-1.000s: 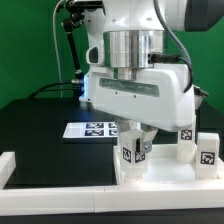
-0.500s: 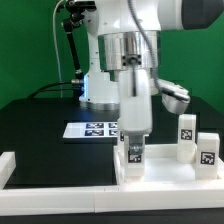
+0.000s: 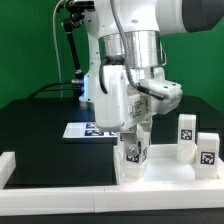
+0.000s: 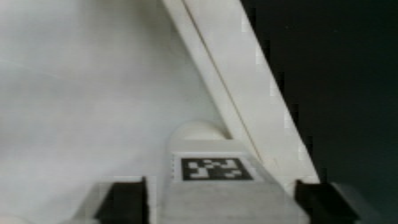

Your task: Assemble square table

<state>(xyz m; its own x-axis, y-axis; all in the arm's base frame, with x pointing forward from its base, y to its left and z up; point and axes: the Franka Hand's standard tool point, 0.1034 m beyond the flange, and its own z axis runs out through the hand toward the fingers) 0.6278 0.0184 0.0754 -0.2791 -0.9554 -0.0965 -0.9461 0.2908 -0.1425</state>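
Black table (image 3: 30,125) carries marker board (image 3: 85,130); white border rail (image 3: 60,171) along front edge — square slab (image 3: 165,168) beside it.

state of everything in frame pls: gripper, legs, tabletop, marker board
Gripper: opening around leg, over tabletop.
That leg: upright on tabletop, tag outward.
Tabletop: flat against the rail.
Two spare legs: upright, untouched, at the exterior view's right.
Marker board: flat on table.
Rail: in place.

White square tabletop (image 3: 160,168) lies flat w/ raised rim. One tagged leg (image 3: 133,153) stands on it; two more legs (image 3: 187,135) (image 3: 207,151) upright at exterior view's right.
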